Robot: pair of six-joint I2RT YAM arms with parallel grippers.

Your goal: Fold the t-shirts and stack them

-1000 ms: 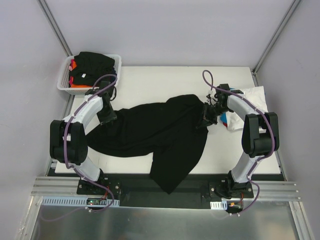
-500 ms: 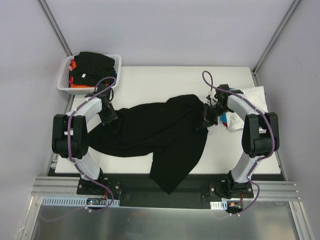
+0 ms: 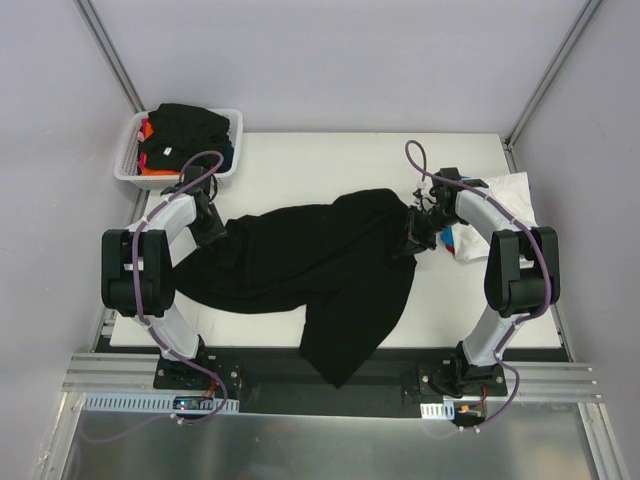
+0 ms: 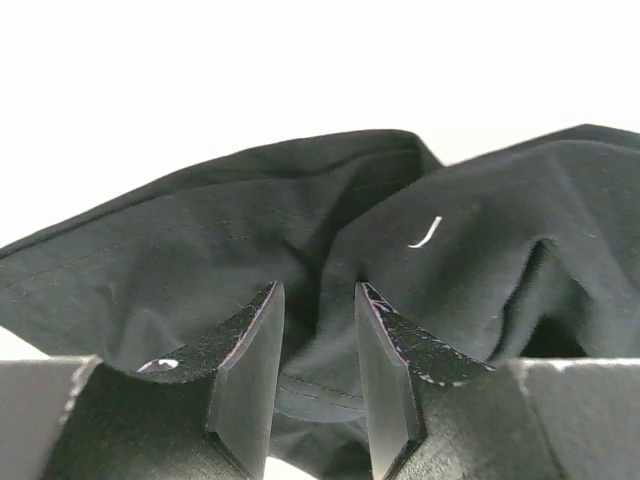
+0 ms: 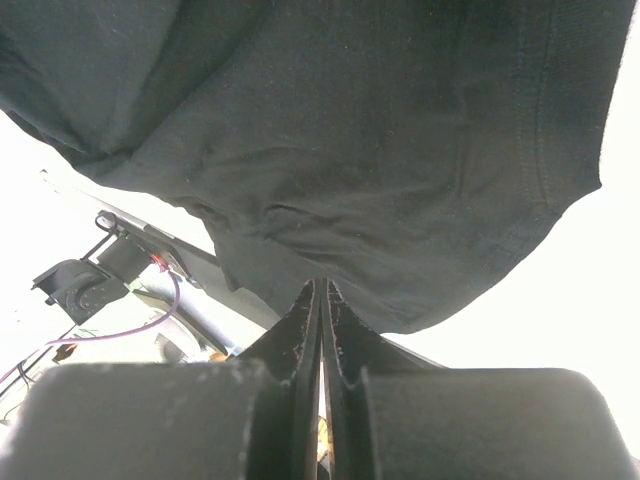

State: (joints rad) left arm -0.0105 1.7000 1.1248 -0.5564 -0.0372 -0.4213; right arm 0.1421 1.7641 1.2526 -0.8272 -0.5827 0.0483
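Got the big black t-shirt (image 3: 310, 260) sprawled mid-counter (image 3: 300, 160), drooping off the near edge — soft, floppy, so best grabbed by hems; right gripper (image 3: 415, 240) jaws clenched on nothing above it, left gripper (image 3: 208, 230) jaws half-parted — can't tell if gripping.

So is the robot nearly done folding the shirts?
Not nearly. A white shirt sits set aside on the right, maybe done. The right jaws are shut and empty over the black shirt, unfolded and hanging off the table. More shirts wait in the basket.
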